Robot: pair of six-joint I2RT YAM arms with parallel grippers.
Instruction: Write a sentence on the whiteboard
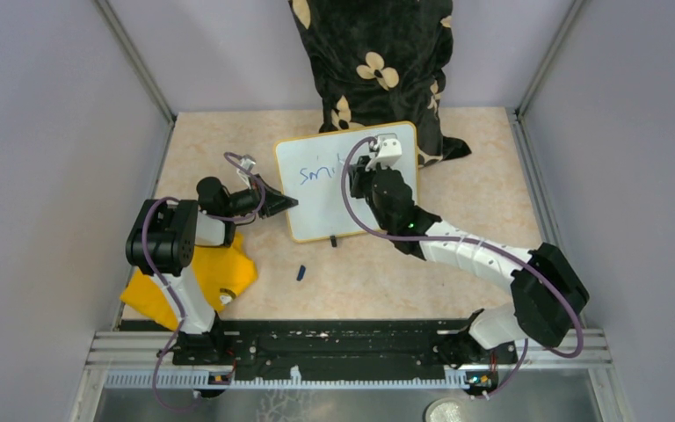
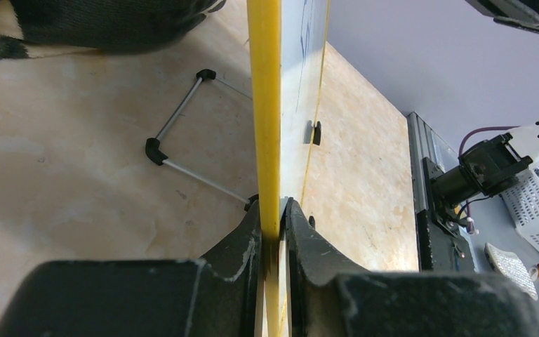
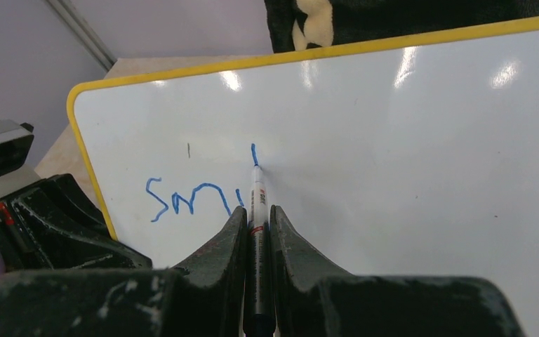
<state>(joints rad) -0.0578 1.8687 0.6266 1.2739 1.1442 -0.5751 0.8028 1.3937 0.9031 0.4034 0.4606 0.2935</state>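
The whiteboard (image 1: 316,204) with a yellow rim stands tilted on the table in front of a dark flowered cushion. My left gripper (image 1: 274,203) is shut on its left edge; in the left wrist view the yellow rim (image 2: 265,105) runs up between my jaws. My right gripper (image 3: 255,217) is shut on a marker (image 3: 257,203), its tip touching the board (image 3: 407,140). The sentence (image 3: 189,196) reads "smi" in blue, with a short upright stroke (image 3: 253,153) just above the tip. In the top view the right gripper (image 1: 367,165) covers the end of the writing (image 1: 318,173).
A yellow cloth (image 1: 195,280) lies under the left arm. A small blue marker cap (image 1: 301,273) lies on the table in front of the board. The dark flowered cushion (image 1: 373,61) stands behind the board. The board's wire stand (image 2: 182,140) rests on the table behind it.
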